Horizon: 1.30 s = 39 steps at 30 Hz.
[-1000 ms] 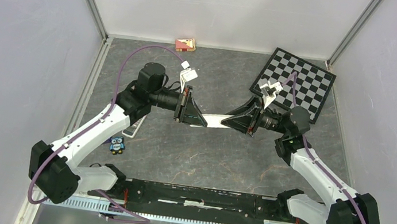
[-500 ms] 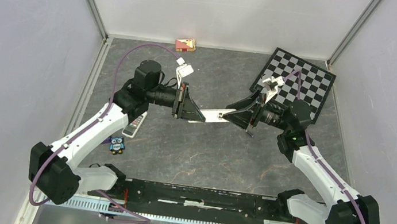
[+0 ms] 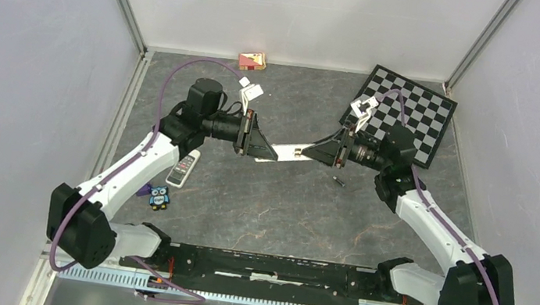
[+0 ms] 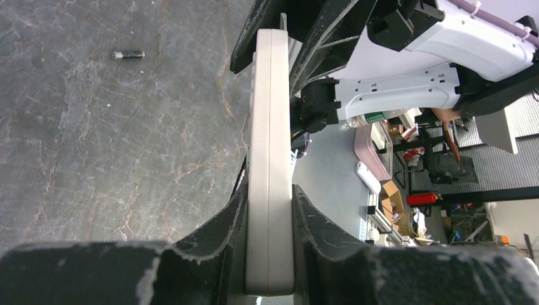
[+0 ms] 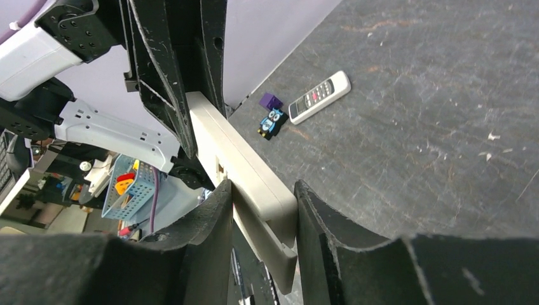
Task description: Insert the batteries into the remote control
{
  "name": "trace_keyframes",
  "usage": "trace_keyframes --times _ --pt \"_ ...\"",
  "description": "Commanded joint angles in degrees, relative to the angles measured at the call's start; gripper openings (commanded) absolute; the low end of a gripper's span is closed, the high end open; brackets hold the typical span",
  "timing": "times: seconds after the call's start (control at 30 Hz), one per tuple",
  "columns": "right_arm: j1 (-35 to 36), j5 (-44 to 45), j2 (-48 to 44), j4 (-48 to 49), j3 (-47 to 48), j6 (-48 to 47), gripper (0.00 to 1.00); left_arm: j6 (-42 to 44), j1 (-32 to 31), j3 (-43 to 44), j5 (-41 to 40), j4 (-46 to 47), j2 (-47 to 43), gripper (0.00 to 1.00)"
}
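Note:
A cream remote control [image 3: 288,153] hangs level above the table, held at both ends. My left gripper [image 3: 271,153] is shut on its left end; in the left wrist view the remote control [image 4: 270,127] runs edge-on between the pads of my left gripper [image 4: 270,190]. My right gripper [image 3: 308,153] is shut on the other end, and the right wrist view shows the remote control [image 5: 245,159] wedged in my right gripper [image 5: 262,187], with a flat cover piece offset beneath it. One dark battery [image 3: 339,181] lies on the table below the right gripper, and this battery [image 4: 128,54] also shows in the left wrist view.
A second white remote [image 3: 183,169] lies on the table left of centre, with an owl toy [image 3: 159,196] near it. A checkerboard [image 3: 406,115] sits at the back right and a small red box [image 3: 252,61] against the back wall.
Both grippers and the held remote have shifted slightly away from the arm bases. The right gripper widened and closed again on the remote. A battery now shows on the table under it.

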Motion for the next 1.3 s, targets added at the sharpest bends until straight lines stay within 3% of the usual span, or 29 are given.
trace_keyframes --times 0.0,0.2,0.3,0.4,0.7,0.8,0.9,1.03,1.27 --pt "-0.72 5.40 1.00 -5.08 1.51 -2.19 0.36 1.91 0.26 2.85 -0.12 -3.49 0.71 0.02" --pt "-0.68 6.11 2.41 -6.06 1.30 -2.06 0.34 4.11 0.49 3.71 -3.58 -7.61 3.12 0.02" --pt "-0.68 6.11 2.77 -5.44 0.46 -2.15 0.50 3.85 0.65 3.54 -3.51 -7.71 4.06 0.02" --pt "-0.73 5.70 2.94 -3.24 -1.03 -1.51 0.60 3.42 0.71 3.69 -2.67 -7.50 4.52 0.02" --pt "-1.03 4.70 2.62 6.65 -5.62 3.85 0.79 3.39 2.37 3.06 -1.52 -8.00 5.06 0.02" --pt "-1.48 4.35 1.98 9.10 -6.50 5.49 0.80 3.75 2.83 2.88 -1.62 -8.67 5.19 0.02" --pt "-1.78 4.49 2.10 9.06 -6.85 5.40 0.76 3.91 3.03 2.66 -1.40 -8.76 5.13 0.02" --pt "-1.82 4.01 3.48 8.80 -6.79 5.52 0.57 3.95 3.20 2.57 -1.19 -9.00 5.11 0.02" --pt "-1.82 4.78 3.17 5.57 -5.53 3.92 0.33 3.85 3.56 2.67 -1.56 -9.11 5.16 0.02"
